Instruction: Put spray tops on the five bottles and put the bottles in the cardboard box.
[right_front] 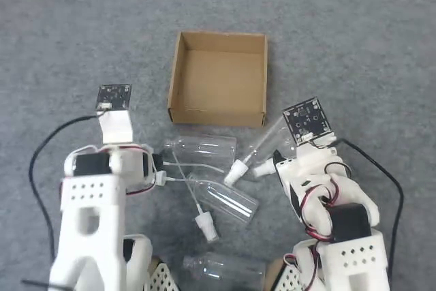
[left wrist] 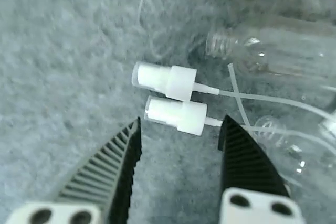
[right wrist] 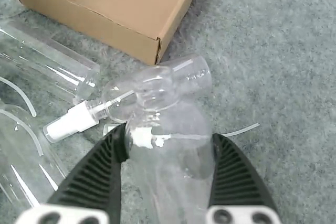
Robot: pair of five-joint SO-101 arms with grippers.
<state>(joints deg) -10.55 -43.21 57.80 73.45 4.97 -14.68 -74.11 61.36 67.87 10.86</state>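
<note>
The cardboard box (right_front: 218, 76) stands open and empty at the back centre. My left gripper (left wrist: 181, 135) is open low over the carpet, with two white spray tops (left wrist: 176, 115) (left wrist: 165, 81) lying side by side just ahead of its fingertips. My right gripper (right wrist: 165, 150) is shut on a clear bottle (right wrist: 173, 156) in front of the box corner. A second bottle with a spray top on it (right wrist: 157, 93) lies on the carpet beyond the held one. More clear bottles lie between the arms (right_front: 201, 149) (right_front: 228, 199) and near the front edge (right_front: 225, 268).
Another loose spray top (right_front: 206, 226) with its long thin tube lies between the middle bottles. Grey carpet (right_front: 354, 59) covers the table, with open room to the left and right of the box. A black cable (right_front: 41, 161) loops beside the left arm.
</note>
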